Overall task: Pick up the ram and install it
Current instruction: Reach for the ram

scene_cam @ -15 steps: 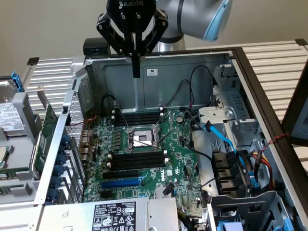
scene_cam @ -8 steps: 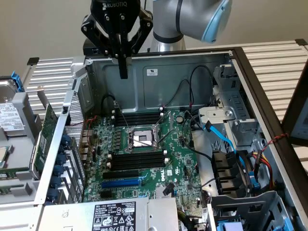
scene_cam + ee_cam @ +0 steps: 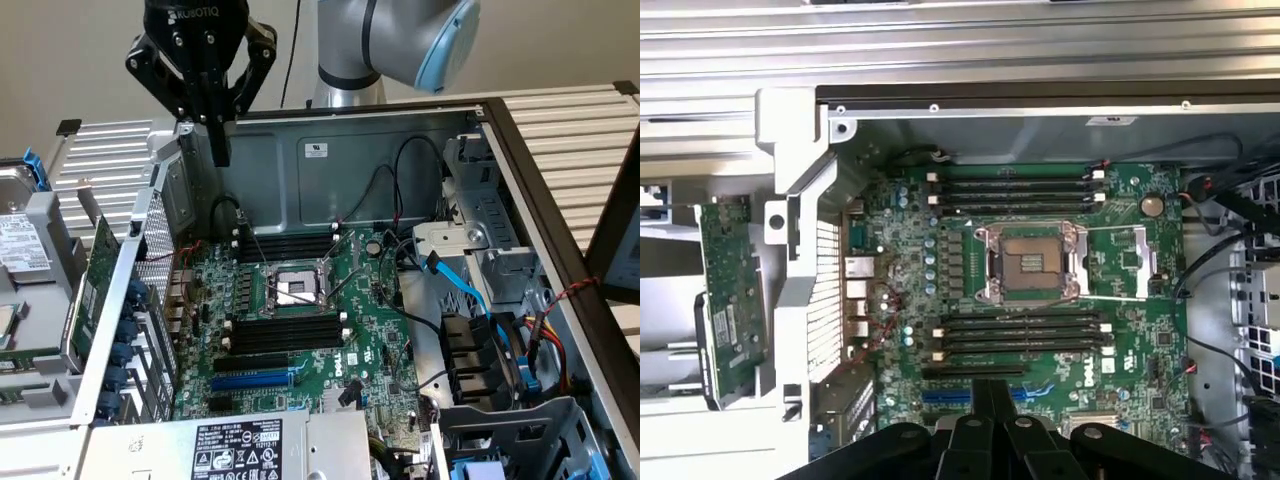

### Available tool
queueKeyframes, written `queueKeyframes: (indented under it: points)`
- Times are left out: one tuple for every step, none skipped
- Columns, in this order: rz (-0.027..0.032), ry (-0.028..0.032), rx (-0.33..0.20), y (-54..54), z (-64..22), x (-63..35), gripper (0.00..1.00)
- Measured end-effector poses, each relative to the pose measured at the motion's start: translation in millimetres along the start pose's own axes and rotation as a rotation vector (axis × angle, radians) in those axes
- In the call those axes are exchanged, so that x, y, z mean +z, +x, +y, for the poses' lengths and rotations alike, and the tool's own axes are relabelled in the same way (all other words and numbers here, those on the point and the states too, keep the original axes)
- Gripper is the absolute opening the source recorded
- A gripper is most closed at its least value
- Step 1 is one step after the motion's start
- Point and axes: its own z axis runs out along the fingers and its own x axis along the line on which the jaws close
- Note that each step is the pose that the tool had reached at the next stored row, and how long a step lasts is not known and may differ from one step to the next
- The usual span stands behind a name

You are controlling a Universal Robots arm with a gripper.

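My gripper (image 3: 219,150) hangs shut and empty above the back left corner of the open computer case (image 3: 400,150). In the wrist view its black fingers (image 3: 990,410) point down over the green motherboard (image 3: 1120,300). Black memory slots (image 3: 1020,335) lie beside the processor socket (image 3: 1030,262), with more slots (image 3: 1015,190) on its other side; all look bare. A long green board with a white label (image 3: 728,300) stands on edge outside the case, at the exterior view's left (image 3: 92,290). I cannot tell whether this board is the ram.
A perforated metal panel (image 3: 150,260) with blue clips forms the case wall between the green board and the motherboard. Blue and black cables (image 3: 470,300) and a drive cage (image 3: 500,420) crowd the exterior view's right. A labelled power supply (image 3: 240,450) sits at the front.
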Motion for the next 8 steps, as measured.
queueKeyframes:
  points:
    - [-0.0008,-0.0001,0.000,4.6,-0.3,-0.2,0.10]
    - [-0.0014,0.0000,0.000,9.2,-0.6,-0.4,0.10]
    - [-0.0016,-0.0001,0.000,13.7,-1.0,-0.6,0.10]
    - [-0.0018,-0.0001,0.000,18.2,-1.3,-0.8,0.10]
    - [-0.0019,-0.0001,0.000,22.6,-1.6,-0.9,0.10]
    - [-0.0019,-0.0001,0.000,27.3,-2.0,-1.1,0.10]
    - [-0.0018,-0.0001,0.000,31.8,-2.3,-1.3,0.10]
    - [-0.0019,-0.0001,0.000,36.2,-2.7,-1.5,0.10]
